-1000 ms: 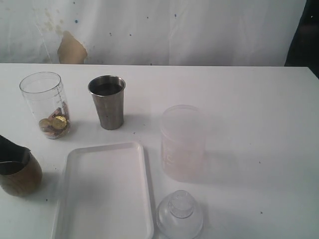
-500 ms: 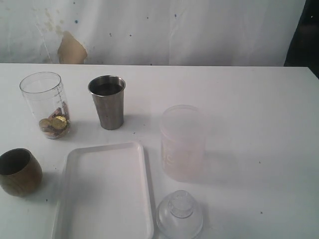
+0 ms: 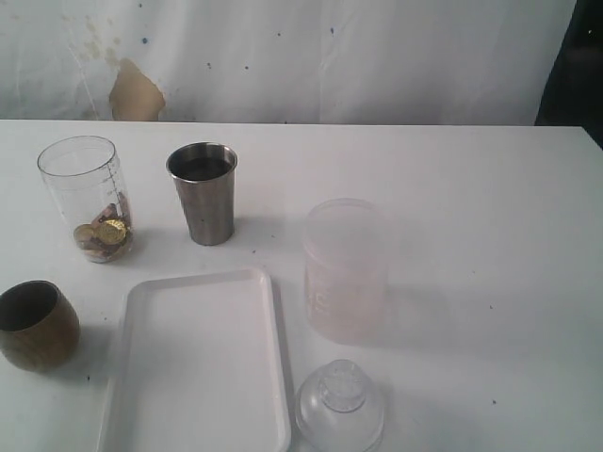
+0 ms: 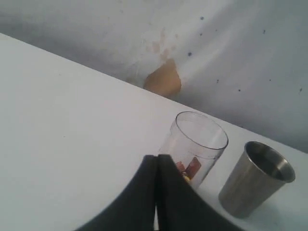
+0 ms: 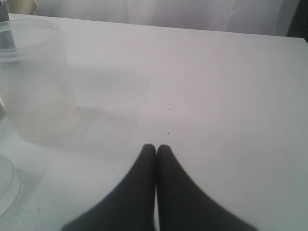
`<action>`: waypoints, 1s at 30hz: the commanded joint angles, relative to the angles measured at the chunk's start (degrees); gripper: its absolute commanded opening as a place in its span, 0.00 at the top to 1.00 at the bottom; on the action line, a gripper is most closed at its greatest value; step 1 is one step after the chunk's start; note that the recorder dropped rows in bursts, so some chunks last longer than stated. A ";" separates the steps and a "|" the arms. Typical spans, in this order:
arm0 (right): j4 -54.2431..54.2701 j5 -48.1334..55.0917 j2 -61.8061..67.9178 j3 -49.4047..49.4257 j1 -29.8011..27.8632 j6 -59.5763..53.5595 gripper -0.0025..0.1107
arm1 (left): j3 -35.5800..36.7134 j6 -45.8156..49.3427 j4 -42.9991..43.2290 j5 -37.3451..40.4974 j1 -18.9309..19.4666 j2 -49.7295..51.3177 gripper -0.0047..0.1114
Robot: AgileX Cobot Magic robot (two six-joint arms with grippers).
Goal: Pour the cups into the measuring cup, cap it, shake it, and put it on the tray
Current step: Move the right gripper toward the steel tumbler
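Measuring cup (image 3: 87,198): standing upright at the far left of the surface (image 3: 452,235), with the steel tumbler (image 3: 203,193) standing upright just beside it. Left pincer (image 4: 157,161), on the nearer arm, is hanging closed and empty, facing both. Right pincer (image 5: 156,149) is sitting closed and empty, well apart.

Brown cup (image 3: 36,326); steel-grey tumbler (image 3: 203,193); white tray (image 3: 198,367); black pincer (image 4: 157,161).

This looks like a plain test room. A big flat white tabletop (image 3: 471,188) fills the view, and a white wrinkled sheet (image 3: 358,56) with a brown stain (image 3: 135,94) hangs behind it.
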 commanded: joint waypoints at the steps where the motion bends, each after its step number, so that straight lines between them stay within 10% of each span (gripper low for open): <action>1: -0.06 -0.43 -0.31 0.13 0.19 0.23 0.98 | 6.58 -0.25 -3.17 -6.59 0.25 -5.17 0.96; 30: -0.27 -0.73 -0.31 0.13 0.19 0.23 0.98 | 15.15 0.29 9.85 -0.38 -9.83 -22.25 0.96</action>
